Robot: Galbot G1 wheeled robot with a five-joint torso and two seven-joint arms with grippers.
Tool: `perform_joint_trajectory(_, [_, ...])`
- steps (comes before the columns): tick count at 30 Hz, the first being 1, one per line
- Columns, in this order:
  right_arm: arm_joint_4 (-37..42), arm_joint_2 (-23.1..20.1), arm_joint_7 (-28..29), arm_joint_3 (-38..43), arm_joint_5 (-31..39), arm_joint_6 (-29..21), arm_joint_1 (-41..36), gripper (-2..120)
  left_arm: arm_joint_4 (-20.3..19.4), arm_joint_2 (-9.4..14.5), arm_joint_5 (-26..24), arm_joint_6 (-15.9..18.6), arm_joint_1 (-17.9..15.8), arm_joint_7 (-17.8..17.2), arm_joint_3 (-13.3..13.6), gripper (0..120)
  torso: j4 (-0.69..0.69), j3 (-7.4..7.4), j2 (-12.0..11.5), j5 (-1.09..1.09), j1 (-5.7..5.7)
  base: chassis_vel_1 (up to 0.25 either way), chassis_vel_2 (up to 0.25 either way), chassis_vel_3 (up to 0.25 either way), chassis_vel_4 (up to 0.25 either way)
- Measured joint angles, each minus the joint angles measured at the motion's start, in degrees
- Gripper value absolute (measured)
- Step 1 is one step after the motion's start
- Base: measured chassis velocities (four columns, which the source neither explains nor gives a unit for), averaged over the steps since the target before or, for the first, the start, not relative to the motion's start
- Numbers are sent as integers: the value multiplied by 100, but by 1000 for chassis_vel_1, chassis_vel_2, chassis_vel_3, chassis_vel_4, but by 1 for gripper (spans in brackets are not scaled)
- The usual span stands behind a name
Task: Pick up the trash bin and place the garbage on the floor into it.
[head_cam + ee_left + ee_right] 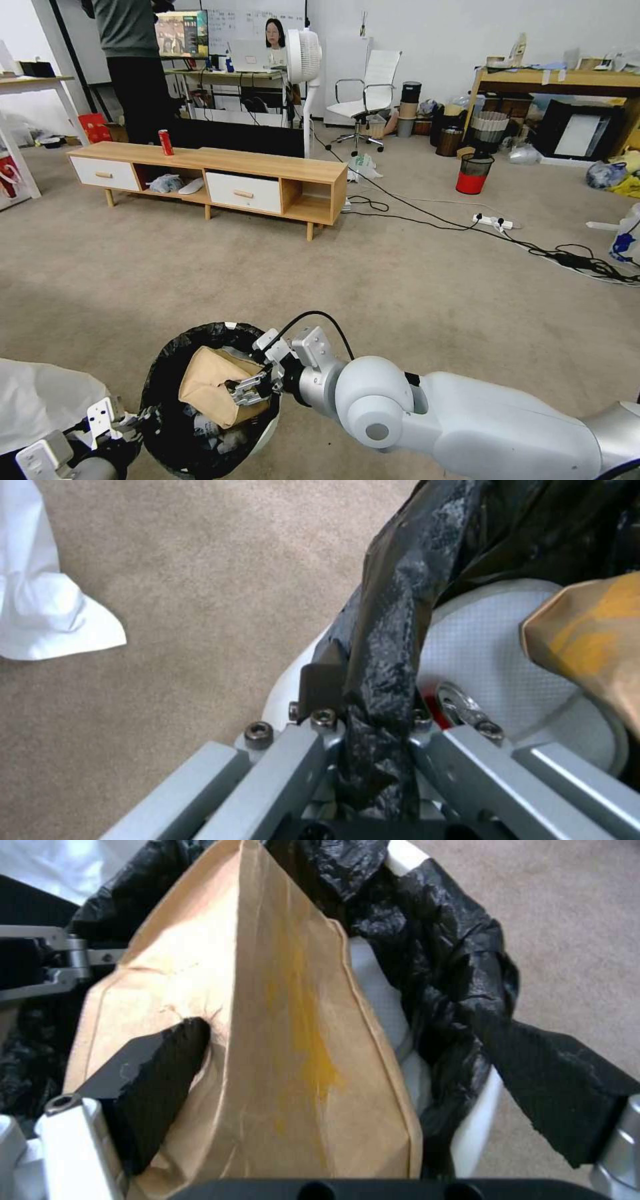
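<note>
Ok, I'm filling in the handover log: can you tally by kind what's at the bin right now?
Small round white plastic trash bin lined with a black bag: 1
Crumpled tan paper bag, over the bin's mouth: 1
Grippers: 2 (left gripper shut on the bin's rim, right gripper open around the bag)
Total: 4

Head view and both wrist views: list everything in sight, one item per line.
trash bin: one, white with black liner, carpet near the robot
tan paper bag: one, yellow-stained, in the bin's mouth
floor: beige carpet
black cables: several, on the carpet, far right
TV bench: one, wood and white, far left
upright red can: one, on the bench
red bin: one, far back
left gripper: shut on the bin's lined rim
right gripper: one finger pressing the bag, the other outside the rim
</note>
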Motion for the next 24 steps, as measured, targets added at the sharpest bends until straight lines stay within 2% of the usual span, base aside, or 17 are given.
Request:
perform_joint_trajectory(9, [-254,74,7,-35,50,-35,-97,99,40,-5,31,1,-28,20,20,2,0,0,0,0,0,0,0,0,0])
perform_joint_trajectory(18, [-787,248,-442,-161,26,315,-137,99,46,-10,39,0,-51,65,58,2,-2,0,0,-2,0,0,0,0,0])
perform_joint_trajectory(24, [-773,342,-365,-203,19,261,-88,99,68,-1,42,-4,-65,62,42,2,1,0,0,0,0,0,0,0,0])
